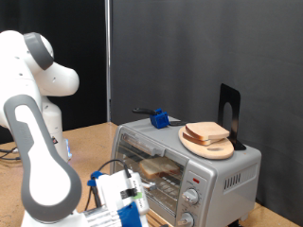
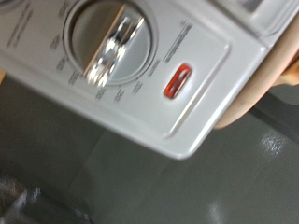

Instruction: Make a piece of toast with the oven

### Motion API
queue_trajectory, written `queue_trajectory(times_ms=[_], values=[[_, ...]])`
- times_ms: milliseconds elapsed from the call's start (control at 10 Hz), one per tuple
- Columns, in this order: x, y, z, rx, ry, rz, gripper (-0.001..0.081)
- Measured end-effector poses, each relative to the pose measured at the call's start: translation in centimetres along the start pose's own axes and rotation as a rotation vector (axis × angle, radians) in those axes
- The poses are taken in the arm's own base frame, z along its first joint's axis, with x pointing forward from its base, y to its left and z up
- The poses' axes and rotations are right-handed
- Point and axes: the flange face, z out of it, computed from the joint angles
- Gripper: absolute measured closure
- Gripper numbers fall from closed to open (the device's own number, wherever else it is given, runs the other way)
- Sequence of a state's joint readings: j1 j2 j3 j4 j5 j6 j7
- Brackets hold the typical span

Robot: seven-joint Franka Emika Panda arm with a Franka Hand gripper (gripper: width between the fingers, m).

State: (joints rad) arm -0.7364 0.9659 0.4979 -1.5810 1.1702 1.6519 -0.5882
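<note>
The oven [image 1: 185,163] is filling the exterior view's lower right, its glass door [image 1: 151,170] sitting closed across the front; a wooden plate [image 1: 210,147] of bread, a blue object [image 1: 161,119] and a black stand [image 1: 230,115] are crowding its roof; open tabletop [image 1: 90,137] is lying to its left; the gripper [image 1: 121,197] is hanging close before the panel, where a knob [image 2: 107,47] and red light [image 2: 177,80] are facing the wrist view.

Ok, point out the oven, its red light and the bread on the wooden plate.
oven [image 1: 227,172]: exterior view, bare top panel.
red light [image 2: 177,80]: wrist view, lens centre.
bread [image 1: 206,131]: exterior view, top slice's face.
</note>
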Motion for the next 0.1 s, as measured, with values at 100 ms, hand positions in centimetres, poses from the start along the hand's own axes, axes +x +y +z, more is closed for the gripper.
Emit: queue_trajectory(times_ms=[100], values=[[-0.80, -0.13, -1.24, -0.031, -0.038, 0.090, 0.0009]])
